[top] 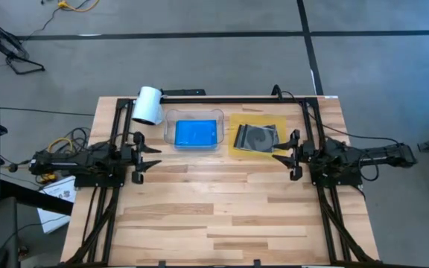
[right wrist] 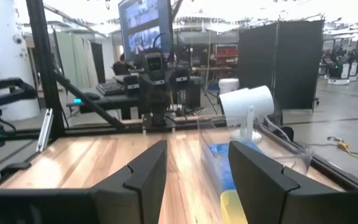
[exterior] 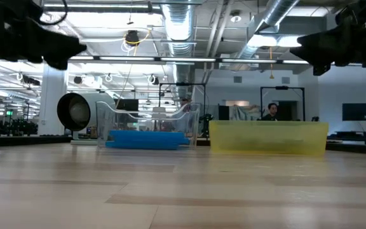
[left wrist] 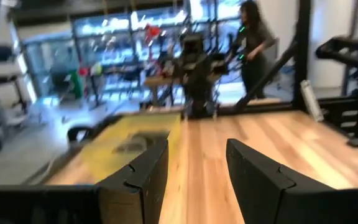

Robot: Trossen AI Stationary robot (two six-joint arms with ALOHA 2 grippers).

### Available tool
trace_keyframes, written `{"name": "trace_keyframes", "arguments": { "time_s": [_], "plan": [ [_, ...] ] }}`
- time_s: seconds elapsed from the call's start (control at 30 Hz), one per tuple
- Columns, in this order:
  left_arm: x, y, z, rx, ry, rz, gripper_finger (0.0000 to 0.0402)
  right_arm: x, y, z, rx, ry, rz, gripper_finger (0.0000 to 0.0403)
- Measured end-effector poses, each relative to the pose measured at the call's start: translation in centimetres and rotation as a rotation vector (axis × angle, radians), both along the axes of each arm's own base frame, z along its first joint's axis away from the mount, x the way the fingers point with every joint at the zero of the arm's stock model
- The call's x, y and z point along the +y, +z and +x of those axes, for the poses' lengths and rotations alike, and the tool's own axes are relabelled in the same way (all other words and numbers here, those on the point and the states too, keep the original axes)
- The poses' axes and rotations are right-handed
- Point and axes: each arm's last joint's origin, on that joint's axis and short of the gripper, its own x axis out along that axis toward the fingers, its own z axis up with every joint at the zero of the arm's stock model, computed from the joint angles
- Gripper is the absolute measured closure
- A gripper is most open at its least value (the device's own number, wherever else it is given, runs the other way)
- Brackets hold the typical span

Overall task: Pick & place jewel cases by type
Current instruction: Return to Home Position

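From where I stand the sorting looks finished. The blue jewel cases (top: 196, 134) lie in the clear tray (top: 194, 114) at the far side of the counter (top: 214, 208). The grey-clear jewel cases (top: 255, 138) with their dark discs lie overlapping in the yellow tray (top: 237, 119) just beside it. I can't count how many are in either pile. No case lies loose on the wood.

The left gripper (top: 151, 158) hangs over its own side of the counter, near the clear tray's corner, with its jaws spread and nothing between them. The right gripper (top: 283, 156) faces it from the other side, close to the yellow tray's near corner, its jaws likewise spread and empty. In the low view both ride well above the boards.

I take the step in hand to be parking the arms. To do that well, I'd say each should keep its height and draw back towards its own edge. The right one should steer off the yellow tray's wall so nothing gets nudged. The left should keep away from the white cylindrical fixture (top: 147, 106) at the far left corner.

I can read no brand, label or lettering on the cases or trays. A screen glows in the room behind, but no words on it can be made out.
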Motion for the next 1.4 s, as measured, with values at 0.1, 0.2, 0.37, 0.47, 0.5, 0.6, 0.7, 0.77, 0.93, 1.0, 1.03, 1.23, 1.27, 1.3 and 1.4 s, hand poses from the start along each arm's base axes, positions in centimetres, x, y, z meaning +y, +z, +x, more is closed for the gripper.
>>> {"name": "trace_keyframes", "arguments": {
  "time_s": [0.1, 0.2, 0.37, 0.47, 0.5, 0.6, 0.7, 0.77, 0.93, 1.0, 1.03, 1.23, 1.27, 1.3, 1.4],
  "plan": [
    [0.12, -0.52, 0.04, 0.052, 0.039, -0.035, 0.0245, 0.00, -0.23, 0.02, 0.023, 0.001, -0.002, 0.0237],
    [0.16, -0.56, 0.09, 0.057, 0.052, -0.043, 0.0245, 0.01, -0.20, 0.02, 0.020, 0.002, -0.002, 0.0237],
    [0.24, -0.57, 0.09, 0.058, 0.079, -0.044, 0.0245, 0.01, -0.21, 0.02, 0.020, 0.002, -0.002, 0.0237],
    [0.26, -0.56, 0.08, 0.057, 0.088, -0.045, 0.0245, 0.01, -0.21, 0.02, 0.020, 0.002, -0.002, 0.0236],
    [0.25, -0.57, 0.08, 0.057, 0.085, -0.045, 0.0245, 0.01, -0.21, 0.02, 0.020, 0.002, -0.002, 0.0236],
    [0.24, -0.57, 0.09, 0.058, 0.081, -0.046, 0.0245, 0.01, -0.23, 0.02, 0.021, 0.002, -0.002, 0.0237],
    [0.29, -0.54, 0.08, 0.052, 0.094, -0.073, 0.0245, 0.01, -0.23, 0.02, 0.021, 0.002, -0.002, 0.0238],
    [0.34, -0.53, 0.07, 0.049, 0.112, -0.084, 0.0244, 0.01, -0.22, 0.02, 0.020, 0.001, -0.002, 0.0238],
    [0.36, -0.54, 0.07, 0.044, 0.116, -0.133, 0.0244, 0.01, -0.22, 0.02, 0.020, 0.001, -0.002, 0.0236],
    [0.36, -0.54, 0.07, 0.044, 0.116, -0.132, 0.0244, 0.01, -0.23, 0.02, 0.020, 0.001, -0.002, 0.0237],
    [0.36, -0.54, 0.07, 0.044, 0.116, -0.129, 0.0244, 0.01, -0.23, 0.02, 0.020, 0.001, -0.002, 0.0237],
    [0.36, -0.54, 0.07, 0.046, 0.117, -0.115, 0.0244, 0.01, -0.24, 0.02, 0.021, 0.001, -0.002, 0.0238],
    [0.36, -0.54, 0.07, 0.045, 0.117, -0.121, 0.0244, 0.01, -0.24, 0.02, 0.021, 0.001, -0.002, 0.0237],
    [0.36, -0.54, 0.07, 0.045, 0.117, -0.123, 0.0244, 0.00, -0.24, 0.02, 0.021, 0.001, -0.002, 0.0237],
    [0.36, -0.54, 0.07, 0.045, 0.117, -0.124, 0.0244, 0.00, -0.24, 0.02, 0.021, 0.001, -0.002, 0.0236]
  ]
}}
